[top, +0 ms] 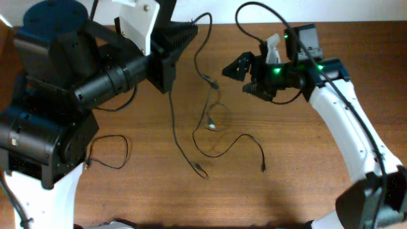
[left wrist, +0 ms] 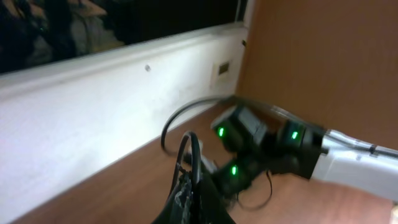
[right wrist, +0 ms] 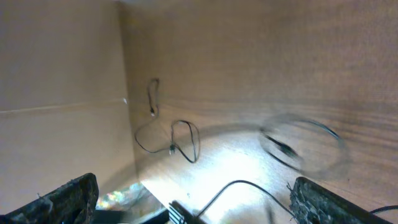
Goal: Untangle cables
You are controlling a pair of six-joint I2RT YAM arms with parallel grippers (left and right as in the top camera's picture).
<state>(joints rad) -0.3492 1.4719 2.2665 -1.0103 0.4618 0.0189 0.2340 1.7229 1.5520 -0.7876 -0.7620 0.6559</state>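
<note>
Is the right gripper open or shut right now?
Open. The right gripper's fingers sit far apart at opposite lower corners of the right wrist view.

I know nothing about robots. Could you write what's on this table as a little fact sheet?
Surface: brown wooden table
Cables: thin black cables in loose loops mid-table
Stray cable: small cable lying apart, near the left arm's base
Left gripper: shut, seemingly pinching a long cable that trails across the table
Right gripper: wide open, holding nothing, beside the loops
</note>
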